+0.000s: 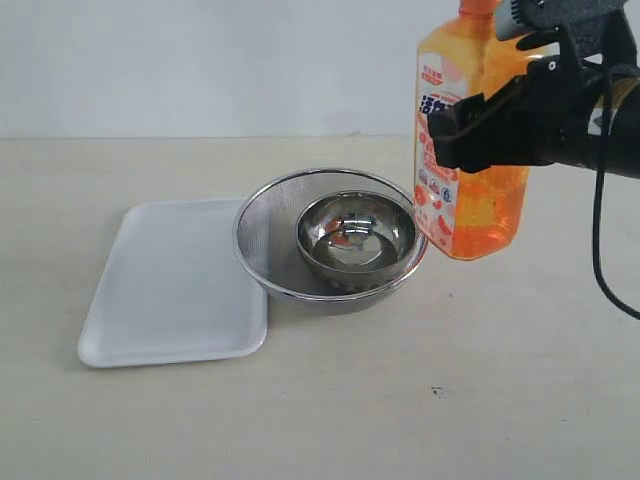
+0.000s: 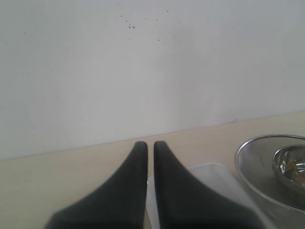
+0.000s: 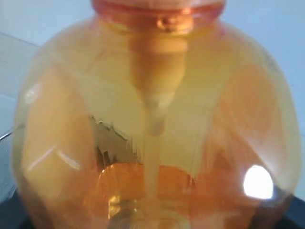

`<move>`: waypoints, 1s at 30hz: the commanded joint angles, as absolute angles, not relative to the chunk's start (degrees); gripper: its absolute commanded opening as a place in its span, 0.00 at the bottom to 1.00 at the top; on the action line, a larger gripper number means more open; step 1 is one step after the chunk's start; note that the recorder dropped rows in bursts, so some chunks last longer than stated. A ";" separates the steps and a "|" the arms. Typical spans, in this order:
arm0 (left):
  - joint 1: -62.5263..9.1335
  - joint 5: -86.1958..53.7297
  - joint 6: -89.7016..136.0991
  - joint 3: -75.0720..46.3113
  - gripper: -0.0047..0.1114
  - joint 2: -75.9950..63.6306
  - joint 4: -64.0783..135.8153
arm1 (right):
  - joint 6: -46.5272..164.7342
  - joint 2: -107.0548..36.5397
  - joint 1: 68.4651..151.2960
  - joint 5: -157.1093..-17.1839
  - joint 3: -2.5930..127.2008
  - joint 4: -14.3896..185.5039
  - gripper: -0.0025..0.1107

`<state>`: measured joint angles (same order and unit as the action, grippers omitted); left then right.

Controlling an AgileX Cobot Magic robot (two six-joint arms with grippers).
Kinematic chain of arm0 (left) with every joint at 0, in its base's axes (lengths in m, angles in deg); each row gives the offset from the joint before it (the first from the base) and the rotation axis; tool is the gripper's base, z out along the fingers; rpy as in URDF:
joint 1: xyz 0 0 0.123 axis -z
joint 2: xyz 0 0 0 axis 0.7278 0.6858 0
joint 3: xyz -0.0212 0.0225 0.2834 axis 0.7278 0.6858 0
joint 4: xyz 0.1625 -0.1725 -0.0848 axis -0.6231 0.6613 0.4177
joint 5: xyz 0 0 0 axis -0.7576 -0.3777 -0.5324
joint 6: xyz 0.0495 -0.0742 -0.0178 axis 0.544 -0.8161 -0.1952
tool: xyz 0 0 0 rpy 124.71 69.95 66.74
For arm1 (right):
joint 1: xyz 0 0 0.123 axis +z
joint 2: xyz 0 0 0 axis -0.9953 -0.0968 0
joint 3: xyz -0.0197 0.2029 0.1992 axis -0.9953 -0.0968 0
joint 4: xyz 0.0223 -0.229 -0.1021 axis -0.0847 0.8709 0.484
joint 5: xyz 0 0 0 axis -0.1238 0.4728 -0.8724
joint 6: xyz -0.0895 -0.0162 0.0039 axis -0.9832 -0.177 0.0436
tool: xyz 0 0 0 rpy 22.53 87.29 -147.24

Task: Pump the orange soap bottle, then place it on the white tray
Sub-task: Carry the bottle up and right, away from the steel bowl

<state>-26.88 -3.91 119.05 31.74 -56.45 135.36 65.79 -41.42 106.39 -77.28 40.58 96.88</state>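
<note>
Exterior view shows a tall orange soap bottle (image 1: 480, 205) that you can see through, with orange soap inside and a white label with red and blue marks on its front. Its pump top is cut off by the picture's edge. The black right gripper (image 1: 478, 100) squeezes the bottle's upper half, with one finger across the front. The bottle is just beside the round metal strainer (image 1: 265, 225), which holds a shiny bowl (image 1: 355, 240). The white tray (image 1: 170, 290) lies on the strainer's other side, well apart from the bottle. The bottle's bottom is held up off the table (image 1: 450, 400). Over by the tray, the left gripper (image 2: 150, 157) has its fingers almost together, holding nothing.
</note>
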 commanded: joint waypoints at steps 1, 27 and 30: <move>-26.64 -4.46 118.49 31.87 0.08 -56.81 135.82 | 45.72 -40.04 106.14 -69.65 41.52 74.60 0.02; -26.64 -7.26 118.50 31.87 0.08 -56.81 135.82 | 31.16 -40.04 106.14 -66.92 41.52 61.54 0.02; -26.64 -7.26 118.50 31.87 0.08 -56.81 135.82 | 31.29 -40.16 106.14 -65.61 41.52 61.54 0.02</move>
<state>-26.88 -6.72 119.05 31.74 -56.45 135.36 31.53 -41.42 106.28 -72.51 40.58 61.05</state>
